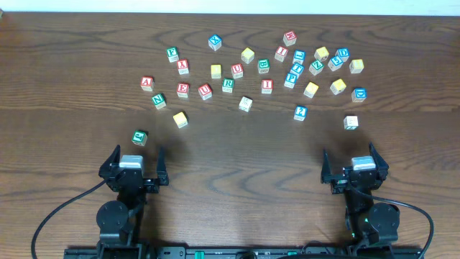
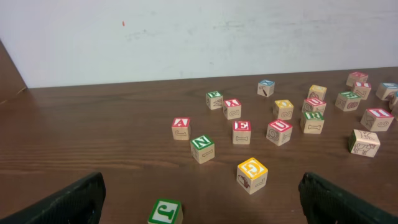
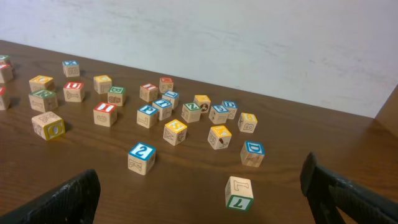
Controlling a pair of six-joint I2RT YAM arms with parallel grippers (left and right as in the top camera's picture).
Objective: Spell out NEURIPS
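Several wooden letter blocks lie scattered across the far half of the table. A loose row runs from the green N block (image 1: 159,100) (image 2: 203,148) through the red E block (image 1: 182,90) (image 2: 242,132), the red U block (image 1: 205,91) (image 2: 280,132) and the green R block (image 1: 228,85) (image 2: 313,121) to the red I block (image 1: 267,85) (image 3: 105,114). My left gripper (image 1: 136,155) (image 2: 200,190) is open and empty near the front edge. My right gripper (image 1: 352,157) (image 3: 199,180) is open and empty too.
A green J block (image 1: 140,137) (image 2: 165,213) lies just ahead of my left gripper, with a yellow G block (image 1: 180,119) (image 2: 252,174) beyond it. A green-edged block (image 1: 350,122) (image 3: 239,193) and a blue 2 block (image 1: 300,112) (image 3: 142,157) lie ahead of my right gripper.
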